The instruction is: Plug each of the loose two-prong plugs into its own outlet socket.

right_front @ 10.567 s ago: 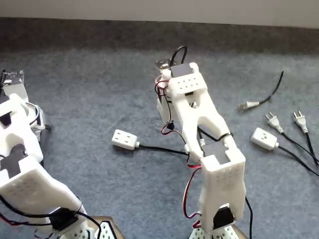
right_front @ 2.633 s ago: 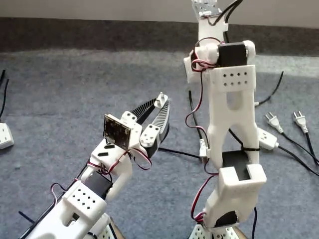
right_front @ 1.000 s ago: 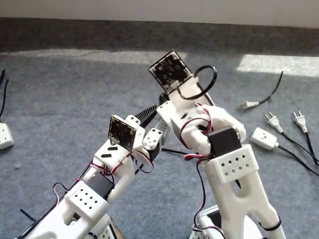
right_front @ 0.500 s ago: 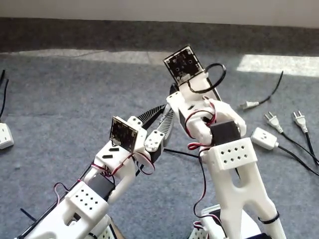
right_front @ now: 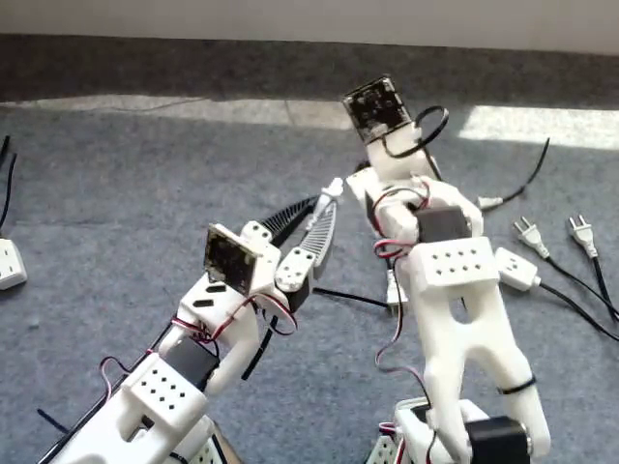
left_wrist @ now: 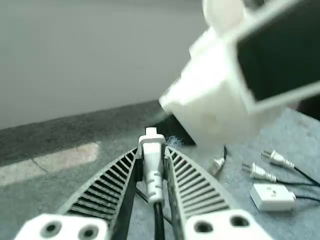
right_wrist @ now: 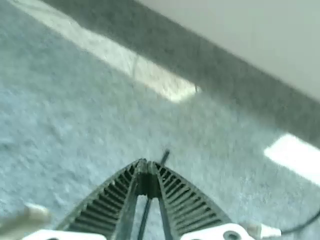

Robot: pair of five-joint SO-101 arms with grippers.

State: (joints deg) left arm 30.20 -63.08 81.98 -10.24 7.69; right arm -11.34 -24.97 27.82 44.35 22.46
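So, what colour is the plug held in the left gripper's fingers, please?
White; the left wrist view shows the plug best.

**High view:** a fixed camera above and behind both arms looks down across the carpet (right_front: 116, 193) to the far wall (right_front: 193, 14).

**Wrist views:** each camera sits close behind its left gripper (left_wrist: 151, 142) or right gripper (right_wrist: 147, 167), facing outward along it.

**Overlap:** the left wrist and high views share the loose plugs (left_wrist: 260, 171).

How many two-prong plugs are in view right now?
5 plugs: one in the left gripper, one on the carpet just left of the right arm, one on the carpet beyond the right arm, two side by side far right. Arms may hide others.
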